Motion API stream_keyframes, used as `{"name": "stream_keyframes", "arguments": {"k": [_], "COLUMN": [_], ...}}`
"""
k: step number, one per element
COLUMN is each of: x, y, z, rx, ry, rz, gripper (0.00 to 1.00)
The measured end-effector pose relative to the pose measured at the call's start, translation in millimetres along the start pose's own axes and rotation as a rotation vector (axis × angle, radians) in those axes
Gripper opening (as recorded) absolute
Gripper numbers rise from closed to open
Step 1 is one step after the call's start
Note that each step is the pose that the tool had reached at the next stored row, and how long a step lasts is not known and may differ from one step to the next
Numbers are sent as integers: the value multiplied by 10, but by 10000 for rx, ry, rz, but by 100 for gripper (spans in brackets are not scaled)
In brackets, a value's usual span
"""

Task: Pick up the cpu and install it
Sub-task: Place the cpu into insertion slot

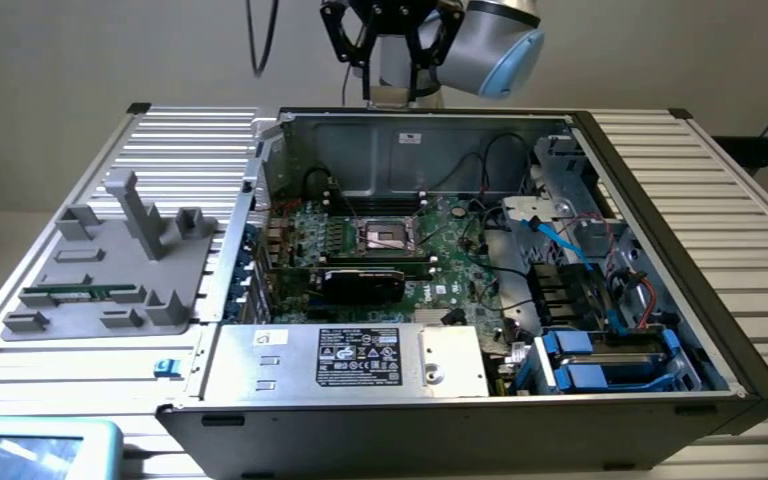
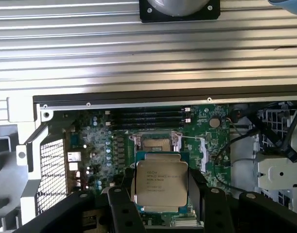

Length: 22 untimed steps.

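Gripper (image 2: pixel 161 190) clamped on cpu (image 2: pixel 161 180), high above open computer case (image 1: pixel 424 425), motherboard socket (image 2: pixel 156 143) below.

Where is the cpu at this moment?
In the wrist view the cpu is clamped between the jaws, held over the open computer case, with the socket just past it.
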<state>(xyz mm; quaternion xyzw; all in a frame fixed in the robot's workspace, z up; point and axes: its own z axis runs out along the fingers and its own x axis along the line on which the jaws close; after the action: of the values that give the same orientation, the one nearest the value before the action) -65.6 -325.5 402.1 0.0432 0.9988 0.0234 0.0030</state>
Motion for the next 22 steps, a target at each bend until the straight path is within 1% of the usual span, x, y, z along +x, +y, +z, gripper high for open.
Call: {"name": "stream_keyframes", "arguments": {"k": [22], "x": [0], "y": [0], "z": [0], "rx": [17], "ry": [-175], "rz": [3750], "gripper": [53]}}
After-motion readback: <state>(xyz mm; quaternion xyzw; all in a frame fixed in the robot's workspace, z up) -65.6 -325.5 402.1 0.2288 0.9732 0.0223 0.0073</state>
